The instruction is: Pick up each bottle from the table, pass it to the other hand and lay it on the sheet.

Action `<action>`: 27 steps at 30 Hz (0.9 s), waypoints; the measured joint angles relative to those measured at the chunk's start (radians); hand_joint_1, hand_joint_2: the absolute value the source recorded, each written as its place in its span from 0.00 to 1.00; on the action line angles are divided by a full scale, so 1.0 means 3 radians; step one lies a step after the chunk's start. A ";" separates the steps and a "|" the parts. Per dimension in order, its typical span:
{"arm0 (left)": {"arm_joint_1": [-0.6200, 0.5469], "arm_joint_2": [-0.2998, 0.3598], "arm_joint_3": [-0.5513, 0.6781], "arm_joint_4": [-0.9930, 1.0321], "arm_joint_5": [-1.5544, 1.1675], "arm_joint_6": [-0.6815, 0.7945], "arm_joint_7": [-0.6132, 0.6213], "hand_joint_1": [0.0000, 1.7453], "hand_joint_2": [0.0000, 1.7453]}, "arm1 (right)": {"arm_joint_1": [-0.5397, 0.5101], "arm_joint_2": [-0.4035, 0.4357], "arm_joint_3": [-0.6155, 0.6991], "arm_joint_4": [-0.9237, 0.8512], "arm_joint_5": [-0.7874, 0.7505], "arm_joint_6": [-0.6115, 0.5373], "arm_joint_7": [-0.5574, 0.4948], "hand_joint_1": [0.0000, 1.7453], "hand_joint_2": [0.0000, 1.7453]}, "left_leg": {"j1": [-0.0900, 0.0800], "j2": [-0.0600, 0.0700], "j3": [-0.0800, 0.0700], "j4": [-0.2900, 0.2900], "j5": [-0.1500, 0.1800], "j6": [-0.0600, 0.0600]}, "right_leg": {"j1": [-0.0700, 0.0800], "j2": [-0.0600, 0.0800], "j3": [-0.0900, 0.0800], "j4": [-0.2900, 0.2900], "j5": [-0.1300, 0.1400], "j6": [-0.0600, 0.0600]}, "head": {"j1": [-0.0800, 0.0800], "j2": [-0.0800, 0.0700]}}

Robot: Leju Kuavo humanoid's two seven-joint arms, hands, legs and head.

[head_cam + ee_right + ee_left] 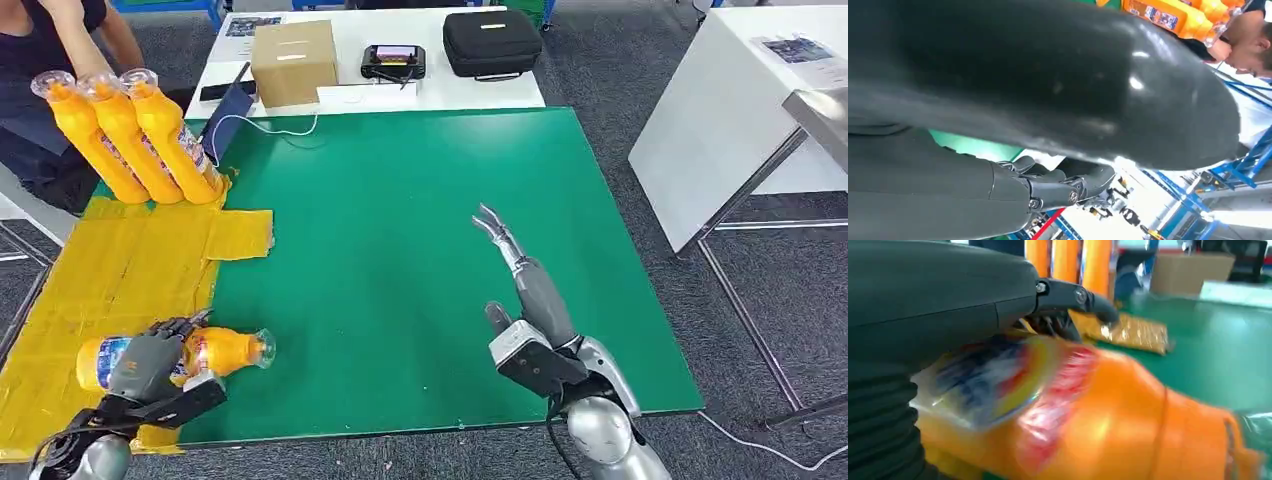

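**Left hand on a lying bottle at the sheet's near edge**

At the near left, the left hand (150, 362) is over a bottle (225, 350) that lies on its side, its base on the yellow sheet (120, 270) and its clear cap pointing right over the green table (400, 250). The left wrist view shows dark fingers (1073, 297) curled across the bottle's label (the picture is blurred, so whether they still touch it cannot be told); the hand is releasing the bottle.

At the near right, the right hand (515, 265) is held above the green table with its fingers stretched forward and slightly apart, holding nothing. It is well apart from the lying bottle.

The sheet covers the left side of the table, running from the near edge to the far left, with one loose flap (240, 235) jutting right onto the green.

At the sheet's far end, three bottles (130, 140) lean together in a row, caps up and to the left. A person (60, 60) is just behind them, at the far left.

Beyond the green table stands a white table (450, 85) with a cardboard box (293, 62), a small device (393, 60) with a screen and a black case (492, 42). A second white table (730, 120) stands at the far right.
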 measured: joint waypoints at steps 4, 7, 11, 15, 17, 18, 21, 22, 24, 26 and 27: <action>0.0039 0.0000 0.0001 0.0014 0.0196 -0.0062 -0.0091 0.00 0.00 | -0.0019 -0.0008 0.0022 0.0033 -0.0011 0.0001 0.0003 0.00 0.00 | 0.0000 -0.0004 0.0000 0.0000 0.0000 0.0000 | 0.0000 -0.0003 0.0001 0.0000 0.0000 0.0000 | 0.0001 0.0000; 0.0047 0.0000 0.0018 0.0005 0.0372 -0.0188 -0.0110 0.00 0.00 | -0.0024 -0.0011 0.0052 0.0061 -0.0006 0.0001 0.0003 0.00 0.00 | 0.0000 -0.0004 0.0000 0.0000 0.0000 0.0000 | 0.0000 -0.0002 0.0002 0.0000 0.0000 0.0000 | 0.0000 0.0001; 0.0078 -0.0033 0.0125 -0.0087 0.1006 -0.0545 -0.0205 0.00 0.00 | -0.0020 -0.0020 0.0064 0.0084 0.0061 -0.0018 0.0004 0.00 0.00 | 0.0000 -0.0004 0.0002 0.0000 0.0001 0.0000 | 0.0000 -0.0002 0.0002 0.0000 0.0000 0.0000 | -0.0001 0.0000; 0.0189 -0.0248 0.0401 -0.0405 0.2056 -0.0994 -0.0240 0.00 0.00 | 0.0055 0.0029 0.0069 0.0084 0.0279 -0.0175 -0.0042 0.00 0.00 | 0.0000 -0.0002 -0.0001 0.0000 0.0001 0.0000 | 0.0000 -0.0001 0.0002 0.0000 0.0000 0.0000 | 0.0003 0.0000; 0.0283 -0.0350 0.0604 -0.0681 0.2449 -0.1211 -0.0340 0.00 0.00 | 0.0084 0.0164 0.0130 0.0092 0.0357 -0.0290 -0.0083 0.00 0.00 | 0.0000 0.0006 0.0000 0.0000 0.0000 0.0000 | 0.0000 0.0007 -0.0001 0.0001 0.0000 0.0000 | 0.0000 0.0000; 0.0310 -0.0406 0.0706 -0.0807 0.2558 -0.1322 -0.0420 0.00 0.00 | 0.0083 0.0236 0.0177 0.0103 0.0383 -0.0351 -0.0084 0.00 0.00 | 0.0000 0.0008 0.0000 0.0000 -0.0001 -0.0001 | 0.0000 0.0009 -0.0003 0.0000 0.0000 0.0000 | -0.0003 0.0000; 0.0335 -0.0572 0.0932 -0.1123 0.2728 -0.1603 -0.0632 0.00 0.00 | 0.0042 0.0393 0.0277 0.0169 0.0393 -0.0491 -0.0080 0.00 0.00 | 0.0003 0.0000 -0.0001 0.0000 -0.0001 -0.0002 | 0.0001 0.0000 -0.0003 0.0001 -0.0003 -0.0002 | 0.0001 0.0000; 0.0338 -0.0619 0.0984 -0.1201 0.2728 -0.1627 -0.0633 0.00 0.00 | 0.0021 0.0432 0.0303 0.0188 0.0393 -0.0505 -0.0079 0.00 0.00 | 0.0003 -0.0001 -0.0001 -0.0001 -0.0001 -0.0002 | 0.0001 0.0000 -0.0002 0.0001 -0.0003 -0.0002 | 0.0000 0.0000; 0.0342 -0.0695 0.1054 -0.1308 0.2728 -0.1653 -0.0633 0.00 0.00 | -0.0008 0.0488 0.0332 0.0219 0.0392 -0.0520 -0.0081 0.00 0.00 | 0.0003 0.0000 0.0000 -0.0001 -0.0001 -0.0002 | 0.0001 0.0001 -0.0003 0.0001 -0.0003 -0.0002 | 0.0000 0.0000; 0.0344 -0.0756 0.1086 -0.1409 0.2805 -0.1731 -0.0642 0.00 0.00 | -0.0009 0.0534 0.0334 0.0235 0.0371 -0.0575 -0.0143 0.00 0.00 | 0.0002 -0.0001 0.0000 -0.0001 0.0000 -0.0002 | 0.0001 0.0001 -0.0003 0.0000 -0.0002 -0.0002 | 0.0001 0.0000; 0.0346 -0.0814 0.1086 -0.1502 0.2862 -0.1780 -0.0641 0.00 0.00 | -0.0009 0.0556 0.0340 0.0245 0.0309 -0.0634 -0.0242 0.00 0.00 | 0.0002 -0.0001 -0.0001 0.0000 0.0001 -0.0001 | 0.0000 0.0001 -0.0002 0.0000 -0.0002 -0.0002 | 0.0000 0.0000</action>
